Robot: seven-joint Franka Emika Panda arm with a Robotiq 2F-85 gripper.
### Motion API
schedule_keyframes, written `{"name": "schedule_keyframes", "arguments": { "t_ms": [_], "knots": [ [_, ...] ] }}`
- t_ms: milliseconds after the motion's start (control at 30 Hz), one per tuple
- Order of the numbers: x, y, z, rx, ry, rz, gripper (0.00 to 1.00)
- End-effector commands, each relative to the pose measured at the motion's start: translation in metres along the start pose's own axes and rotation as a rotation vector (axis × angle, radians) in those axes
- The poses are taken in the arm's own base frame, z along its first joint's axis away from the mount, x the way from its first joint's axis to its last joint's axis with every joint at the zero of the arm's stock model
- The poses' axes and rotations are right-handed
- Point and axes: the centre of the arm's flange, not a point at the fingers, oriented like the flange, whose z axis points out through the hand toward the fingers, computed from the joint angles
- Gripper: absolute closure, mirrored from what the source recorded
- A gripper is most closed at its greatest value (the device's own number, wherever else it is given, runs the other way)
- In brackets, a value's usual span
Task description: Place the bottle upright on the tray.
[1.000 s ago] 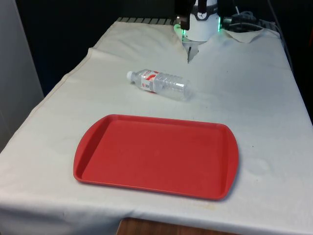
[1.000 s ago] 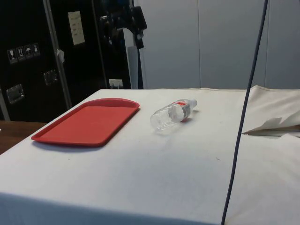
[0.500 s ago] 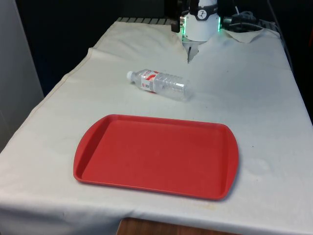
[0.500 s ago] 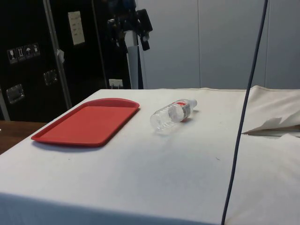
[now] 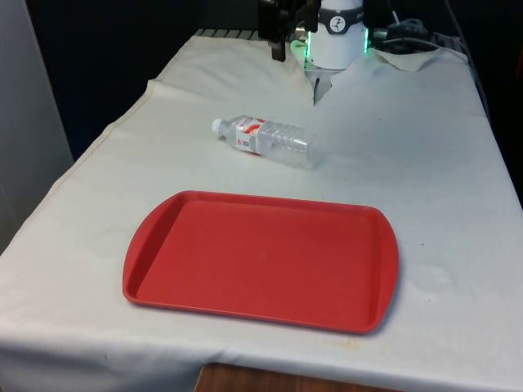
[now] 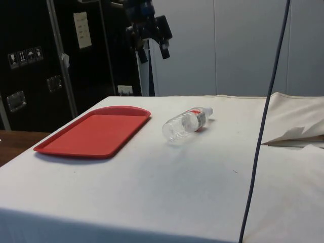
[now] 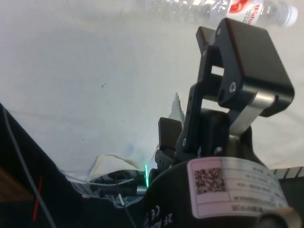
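The clear plastic bottle [image 5: 265,140], with its white cap and red-and-white label, lies on its side on the white tablecloth [image 5: 425,163], well apart from the flat red plastic tray [image 5: 261,260] and between it and the robot. Being round and light, it could roll away if a finger nudges it off-centre, and a grip too near one end might leave it tilted and prone to topple on the tray. The black two-finger gripper [image 6: 153,48] hangs high above the table holding nothing, its fingers apart.
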Motion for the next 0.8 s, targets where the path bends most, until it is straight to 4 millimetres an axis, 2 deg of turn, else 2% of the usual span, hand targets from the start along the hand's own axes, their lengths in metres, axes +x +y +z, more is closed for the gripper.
{"name": "schedule_keyframes", "arguments": {
  "t_ms": [0, 767],
  "knots": [
    [0.003, 0.0, 0.001, 0.012, -0.007, 0.002, 0.0],
    [0.032, -0.008, 0.034, -0.029, 0.003, 0.078, 0.0]
  ]
}}
